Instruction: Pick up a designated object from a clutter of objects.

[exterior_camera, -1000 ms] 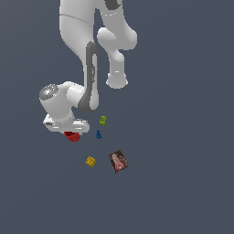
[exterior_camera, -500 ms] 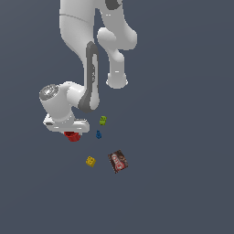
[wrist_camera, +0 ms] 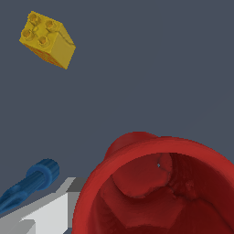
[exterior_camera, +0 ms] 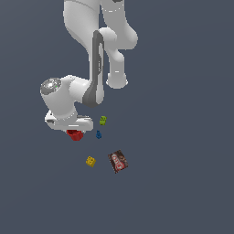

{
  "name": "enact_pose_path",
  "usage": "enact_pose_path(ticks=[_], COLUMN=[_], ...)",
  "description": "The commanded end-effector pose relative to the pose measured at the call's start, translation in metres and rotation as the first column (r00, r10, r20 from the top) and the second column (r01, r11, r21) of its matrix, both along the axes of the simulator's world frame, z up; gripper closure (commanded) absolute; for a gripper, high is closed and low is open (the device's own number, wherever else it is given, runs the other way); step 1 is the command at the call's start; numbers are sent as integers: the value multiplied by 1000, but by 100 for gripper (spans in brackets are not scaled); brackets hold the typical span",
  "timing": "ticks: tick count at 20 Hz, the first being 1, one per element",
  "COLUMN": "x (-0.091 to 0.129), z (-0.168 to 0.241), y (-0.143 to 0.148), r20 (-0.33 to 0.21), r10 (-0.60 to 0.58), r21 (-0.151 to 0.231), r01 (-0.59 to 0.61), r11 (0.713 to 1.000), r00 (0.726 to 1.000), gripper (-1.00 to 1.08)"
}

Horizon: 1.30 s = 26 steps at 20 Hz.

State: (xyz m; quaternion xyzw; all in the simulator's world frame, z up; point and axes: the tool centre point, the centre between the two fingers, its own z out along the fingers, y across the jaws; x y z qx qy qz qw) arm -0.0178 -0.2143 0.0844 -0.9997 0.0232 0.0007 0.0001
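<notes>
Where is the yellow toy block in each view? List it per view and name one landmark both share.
Exterior view: the yellow toy block lies low in the clutter, on the exterior view's left of the flat brown-red box.
Wrist view: the same block shows large, studs visible, apart from the other items.
Shared landmark: the red cup, partly under the gripper outside, fills much of the wrist picture.

matt red cup (wrist_camera: 155,192) with rough inner wall, studded plastic-looking yellow block (wrist_camera: 47,39), glossy white arm (exterior_camera: 87,87)
</notes>
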Motion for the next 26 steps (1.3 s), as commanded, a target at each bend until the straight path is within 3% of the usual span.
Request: enact_pose_path(ticks=[1,26], x=[6,88], z=[18,254], y=[13,184], r20=[3,1], r10=[1,1], r21=[-1,-2], r01=[-1,-1], r11=[1000,1000], r00=[1000,1000], gripper=[108,108])
